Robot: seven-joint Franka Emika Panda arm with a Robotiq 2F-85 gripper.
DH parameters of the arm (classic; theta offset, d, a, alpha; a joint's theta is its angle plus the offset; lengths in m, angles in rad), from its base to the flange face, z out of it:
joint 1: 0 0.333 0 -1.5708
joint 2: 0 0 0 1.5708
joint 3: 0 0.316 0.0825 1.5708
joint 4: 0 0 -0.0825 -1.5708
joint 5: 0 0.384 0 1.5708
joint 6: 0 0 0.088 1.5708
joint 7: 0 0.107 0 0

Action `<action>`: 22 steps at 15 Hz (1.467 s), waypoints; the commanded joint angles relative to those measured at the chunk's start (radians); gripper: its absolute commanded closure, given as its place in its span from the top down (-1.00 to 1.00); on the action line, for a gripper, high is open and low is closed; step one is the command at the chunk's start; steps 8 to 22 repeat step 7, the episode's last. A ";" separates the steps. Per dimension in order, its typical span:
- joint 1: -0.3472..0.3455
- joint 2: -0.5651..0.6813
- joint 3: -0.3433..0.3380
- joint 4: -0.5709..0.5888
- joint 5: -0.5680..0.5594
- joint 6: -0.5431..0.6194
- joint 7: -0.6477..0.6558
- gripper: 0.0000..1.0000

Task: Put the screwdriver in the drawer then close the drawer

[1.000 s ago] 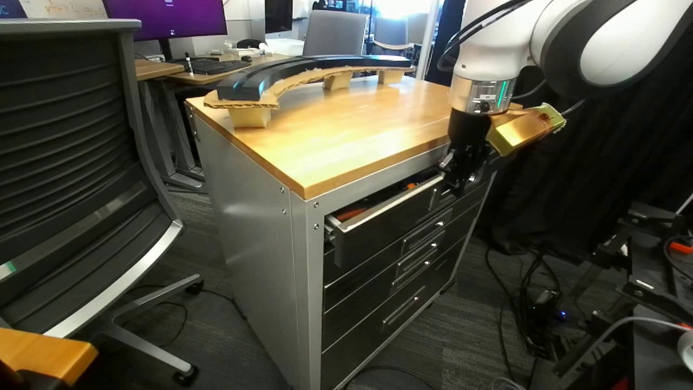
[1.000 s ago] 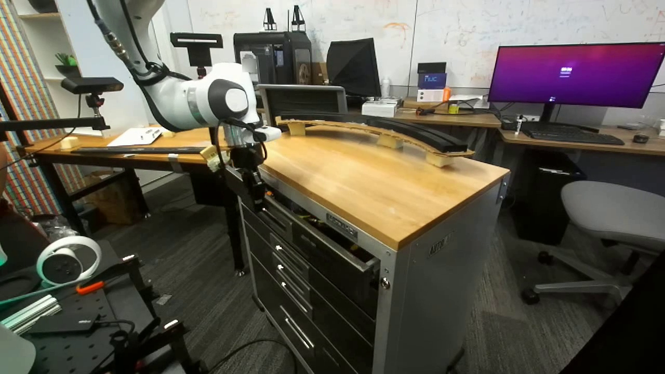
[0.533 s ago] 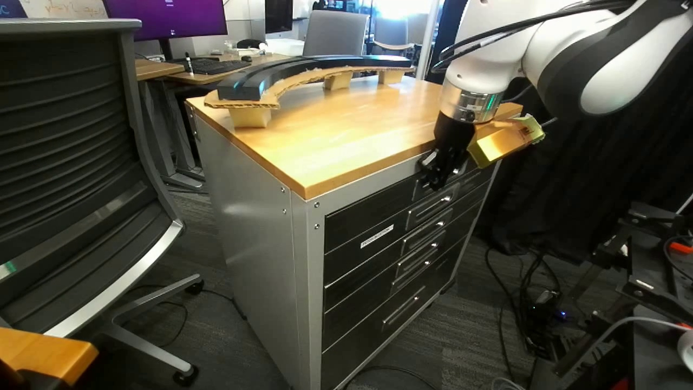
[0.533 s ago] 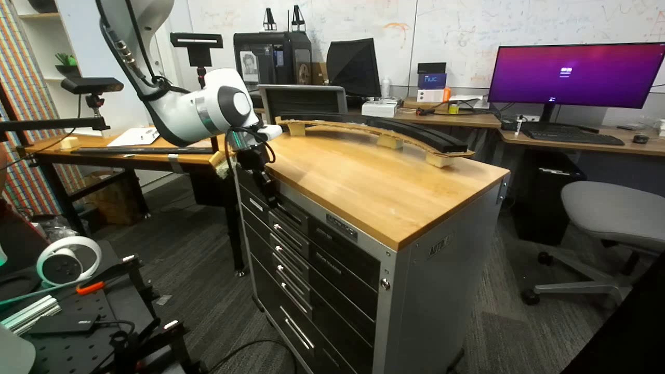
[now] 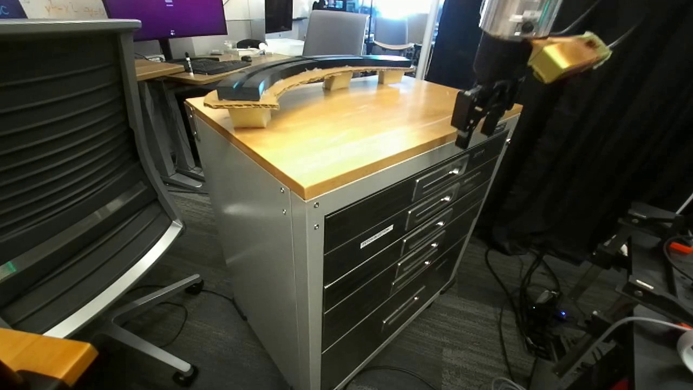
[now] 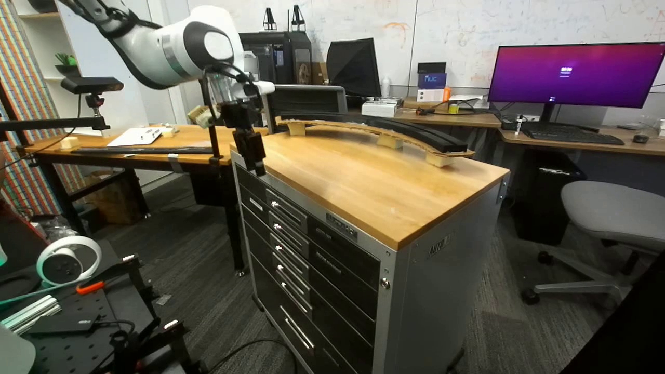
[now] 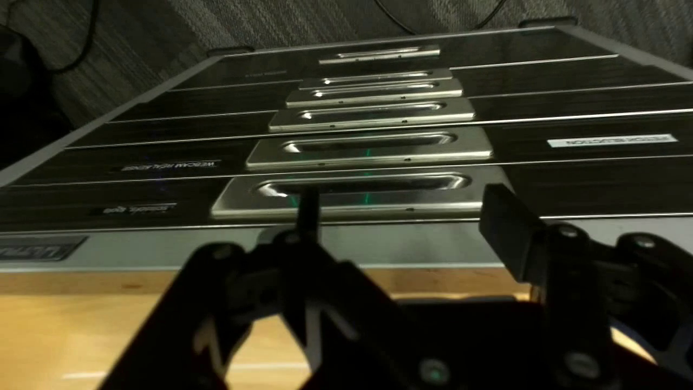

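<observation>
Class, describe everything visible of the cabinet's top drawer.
The top drawer is wide and low, dark-fronted, and looks like metal. Near its middle it carries a silvery handle plate with a long recess and, beside that, a label too blurred to read. It sits closed and flush beneath the grey frame, hiding its inside. The tool hangs above, apparently not touching it.

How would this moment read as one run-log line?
hand: open, empty, above top handle | top drawer: closed | screwdriver: not visible, placement unconfirmed

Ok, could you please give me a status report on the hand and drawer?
Hand open, holding nothing. Top drawer shut, nothing sticking out. Screwdriver not in view.
</observation>
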 commanded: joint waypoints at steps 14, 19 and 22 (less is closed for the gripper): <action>-0.111 -0.306 0.146 0.117 0.247 -0.440 -0.286 1.00; -0.111 -0.306 0.146 0.117 0.247 -0.440 -0.286 1.00; -0.111 -0.306 0.146 0.117 0.247 -0.440 -0.286 1.00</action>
